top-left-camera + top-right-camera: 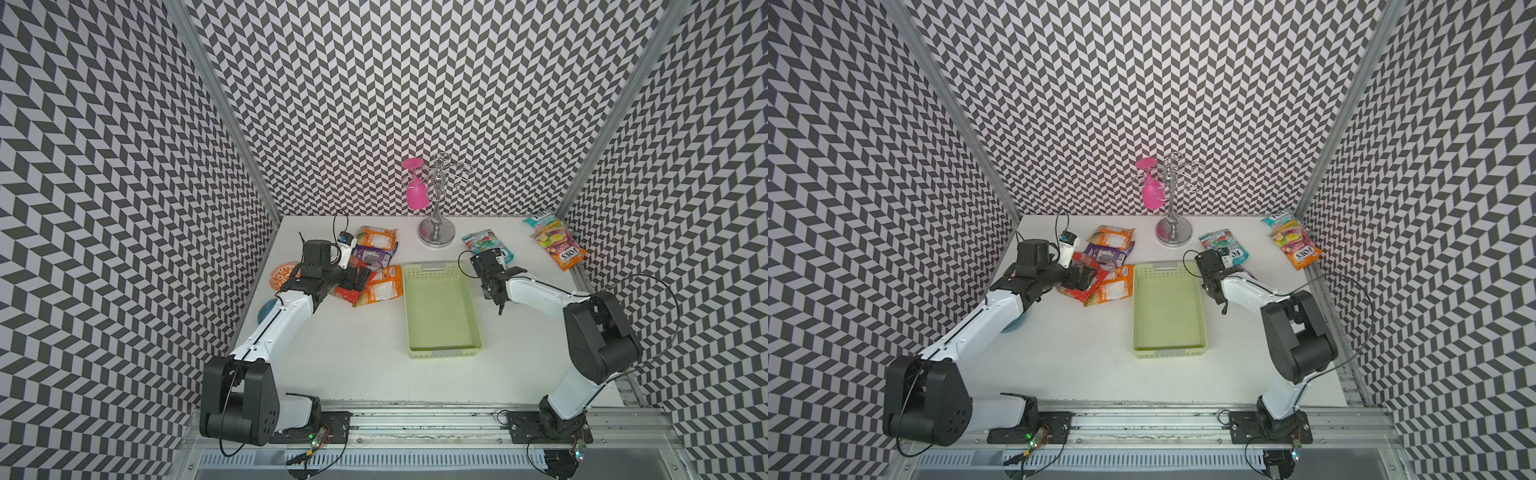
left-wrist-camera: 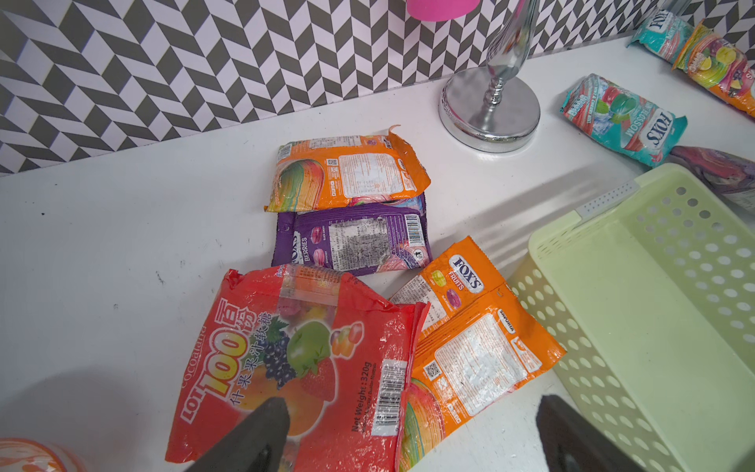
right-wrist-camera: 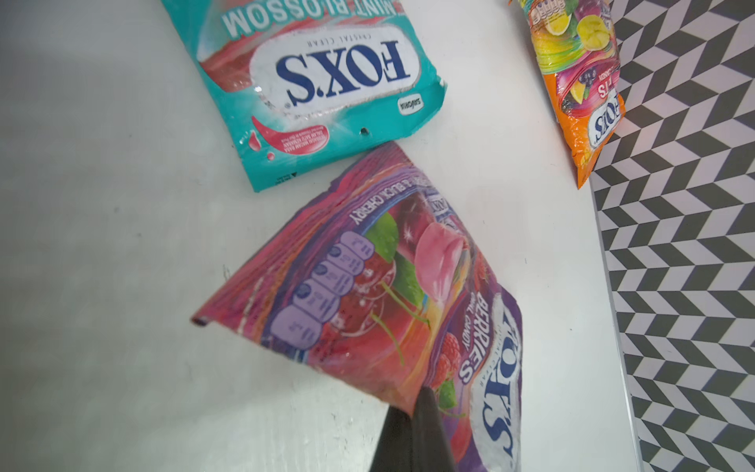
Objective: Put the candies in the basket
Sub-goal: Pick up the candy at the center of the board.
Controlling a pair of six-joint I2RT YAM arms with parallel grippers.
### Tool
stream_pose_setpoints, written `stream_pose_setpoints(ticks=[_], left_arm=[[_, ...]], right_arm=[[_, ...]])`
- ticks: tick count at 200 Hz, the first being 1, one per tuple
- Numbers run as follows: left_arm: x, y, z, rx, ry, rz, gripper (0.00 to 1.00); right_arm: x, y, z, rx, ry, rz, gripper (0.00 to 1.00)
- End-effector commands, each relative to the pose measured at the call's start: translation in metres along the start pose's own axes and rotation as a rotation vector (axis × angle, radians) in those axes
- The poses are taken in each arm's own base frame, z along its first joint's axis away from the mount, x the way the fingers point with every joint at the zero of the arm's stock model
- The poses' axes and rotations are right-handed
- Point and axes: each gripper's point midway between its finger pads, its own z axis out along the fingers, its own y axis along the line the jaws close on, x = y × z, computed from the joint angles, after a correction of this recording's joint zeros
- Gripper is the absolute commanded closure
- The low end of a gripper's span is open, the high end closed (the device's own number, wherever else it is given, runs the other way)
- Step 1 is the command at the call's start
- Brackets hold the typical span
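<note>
– Closest to the lens in both top views sit your two arm bases (image 1: 257, 415), on the front rail (image 1: 415, 422)
– And the basket?
– Your basket (image 1: 446, 354) lies mid-table between the arms, and the candies (image 1: 382, 286) you can see all lie outside it. Your left gripper (image 1: 356, 279) hangs over the red bag (image 1: 345, 296), near the basket's far corner on that arm's side
– What does the left wrist give me?
– Your fingers (image 2: 265, 425) stand wide apart there, gripping nothing: one above the red bag, the other beside the basket wall. Orange bags (image 2: 478, 351) and a purple bag (image 2: 351, 241) lie just beyond
– Right wrist?
– Your right gripper (image 3: 423, 394) is clamped on a corner of the berries bag (image 3: 388, 306), which tilts up off the table (image 3: 102, 245); the teal bag (image 3: 318, 90) lies just past it
</note>
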Motion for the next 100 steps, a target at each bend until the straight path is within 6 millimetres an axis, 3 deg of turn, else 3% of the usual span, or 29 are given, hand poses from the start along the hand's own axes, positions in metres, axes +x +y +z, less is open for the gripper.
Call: stream_pose_setpoints(ticks=[1, 33, 68, 100], left_arm=[[-0.009, -0.005, -0.008, 0.031, -0.04, 0.005, 0.01], [-0.012, -0.017, -0.014, 0.091, -0.042, 0.041, 0.01], [-0.008, -0.028, -0.018, 0.144, -0.042, 0.101, 0.01], [-0.006, -0.04, -0.033, 0.186, -0.047, 0.169, 0.01]], right_arm=[[-0.022, -0.003, -0.029, -0.028, -0.085, 0.017, 1.0], [-0.033, -0.006, -0.051, -0.037, -0.103, -0.003, 1.0], [-0.06, -0.021, -0.084, -0.024, -0.178, -0.032, 1.0], [-0.074, -0.026, -0.113, -0.087, -0.257, -0.069, 1.0]])
